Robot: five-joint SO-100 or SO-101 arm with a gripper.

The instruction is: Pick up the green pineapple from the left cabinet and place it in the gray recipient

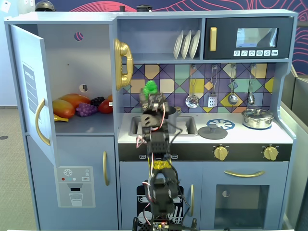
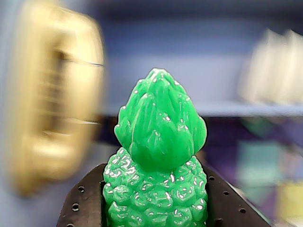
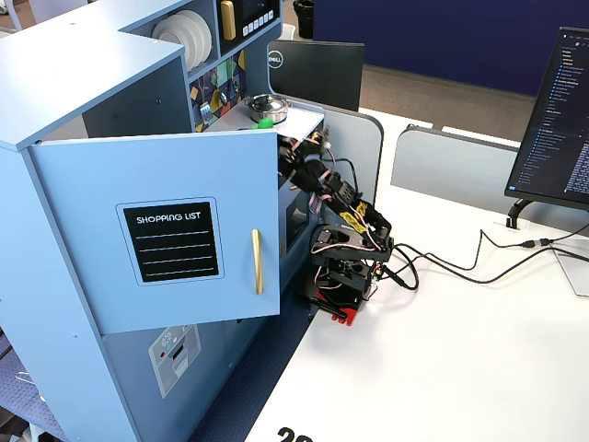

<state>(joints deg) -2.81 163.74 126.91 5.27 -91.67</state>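
In a fixed view, my gripper (image 1: 150, 94) is shut on the green pineapple (image 1: 150, 87) and holds it above the sink, right of the left cabinet (image 1: 72, 62), whose door stands open. In the wrist view the pineapple (image 2: 158, 161) stands upright between the black fingers (image 2: 85, 203), leafy top up, with my gripper (image 2: 156, 194) closed round its bumpy body. The gray recipient (image 1: 175, 112) is the sink basin, partly hidden behind the arm. In another fixed view, a bit of the pineapple (image 3: 265, 122) shows above the open door.
Toy fruit, including a purple grape bunch (image 1: 86, 109), lies on the cabinet shelf. A gold telephone (image 1: 122, 63) hangs just left of the gripper. A flat gray lid (image 1: 212, 131) and a silver lidded pot (image 1: 257, 118) sit on the counter at the right.
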